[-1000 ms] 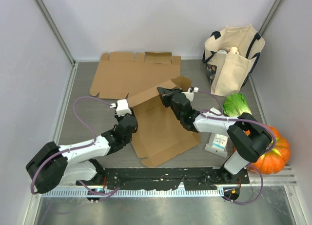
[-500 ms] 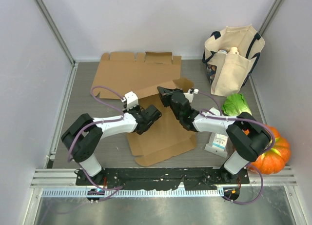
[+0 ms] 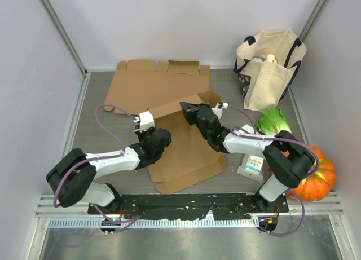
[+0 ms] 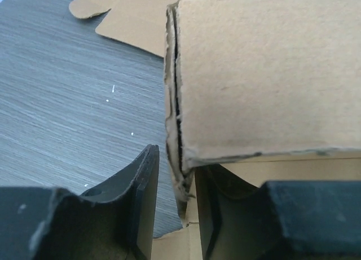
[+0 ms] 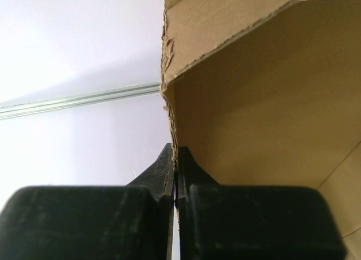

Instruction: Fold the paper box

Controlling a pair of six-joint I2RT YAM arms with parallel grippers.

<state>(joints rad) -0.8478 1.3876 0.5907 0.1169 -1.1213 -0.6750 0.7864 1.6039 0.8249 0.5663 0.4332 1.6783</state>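
The box [image 3: 189,153] lies mid-desk [image 3: 90,130], one wall raised; the right pincer [image 5: 177,161] pinches that wall's edge; the left pincer [image 4: 175,178] gapes astride a frayed corner, holding nothing; closing off-line there may crush or tear it.

paper box [image 3: 186,153]: centre | bag [image 3: 271,74]: far right | pumpkin [image 3: 321,178]: near right

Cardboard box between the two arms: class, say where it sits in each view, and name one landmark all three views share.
Top external: the cardboard box lies at the centre of the picture.
Left wrist: box upper right, above the fingers.
Right wrist: box fills the right half.
Shared landmark: its raised flap.
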